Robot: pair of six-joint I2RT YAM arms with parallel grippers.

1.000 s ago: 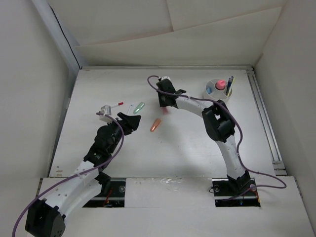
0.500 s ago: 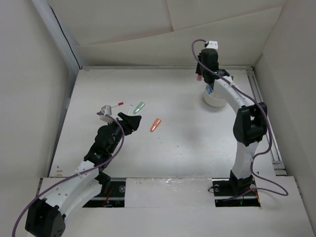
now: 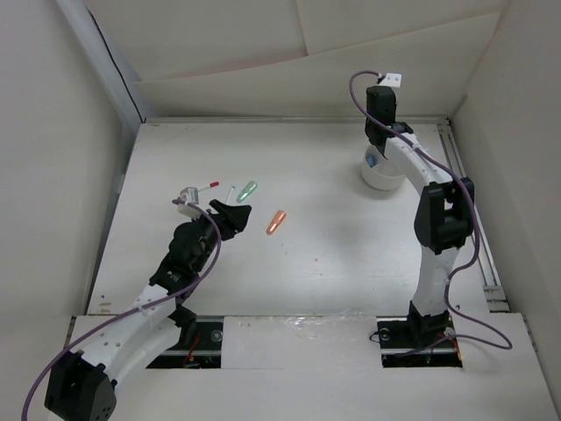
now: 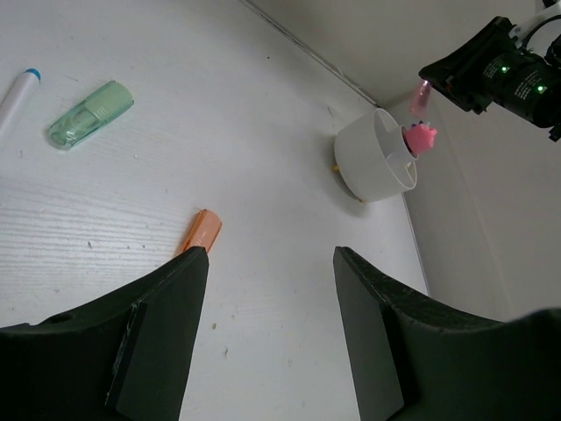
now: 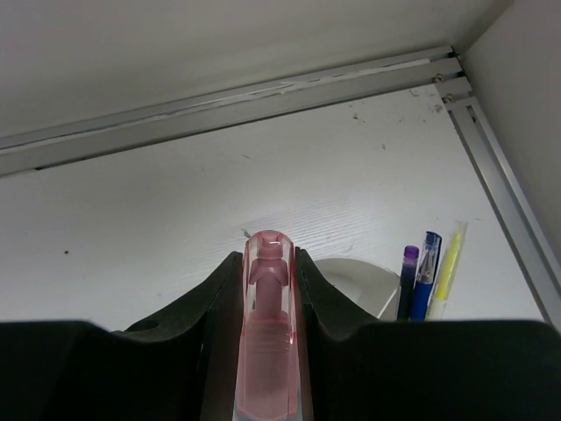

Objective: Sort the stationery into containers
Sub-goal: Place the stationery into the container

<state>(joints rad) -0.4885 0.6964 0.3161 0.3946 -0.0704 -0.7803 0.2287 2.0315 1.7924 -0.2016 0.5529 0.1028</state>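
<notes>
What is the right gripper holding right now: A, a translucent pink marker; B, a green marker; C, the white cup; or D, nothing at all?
A: the right wrist view shows a translucent pink marker clamped between the fingers of the right gripper, with the white cup just beyond it.

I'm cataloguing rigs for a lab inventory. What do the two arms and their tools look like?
The left arm and right arm both have white links, black joints and a loose purple cable. The left tool and right tool each have two flat black fingers.
</notes>
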